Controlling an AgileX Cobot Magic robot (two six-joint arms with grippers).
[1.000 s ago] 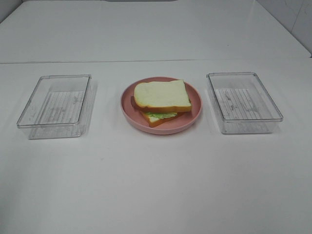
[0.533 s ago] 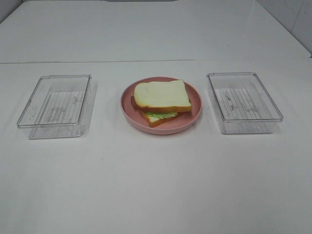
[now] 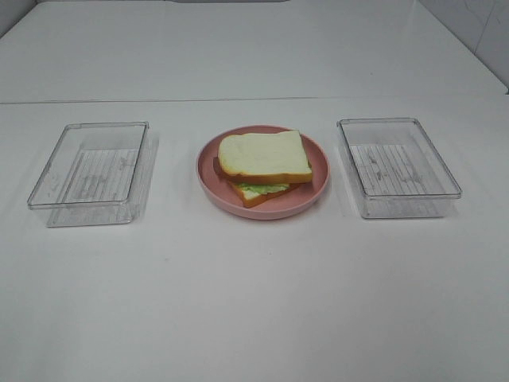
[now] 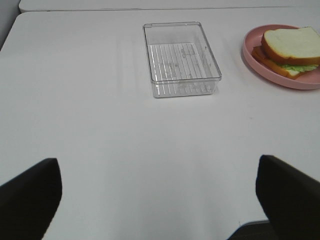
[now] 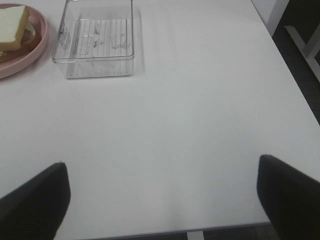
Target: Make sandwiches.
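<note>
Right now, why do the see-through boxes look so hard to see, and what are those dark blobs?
Exterior high view: soft, even light, so the left clear box and right clear box show only faint shadows and pale rims on the white table. Wrist views: the dark blobs are blurry claw fingers, too close to the lens.

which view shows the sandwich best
The exterior high view: the sandwich sits whole and centred on the pink plate, lettuce peeking out. The left wrist view catches it at the picture's edge, slightly cut off; the right wrist view shows only a corner.
</note>
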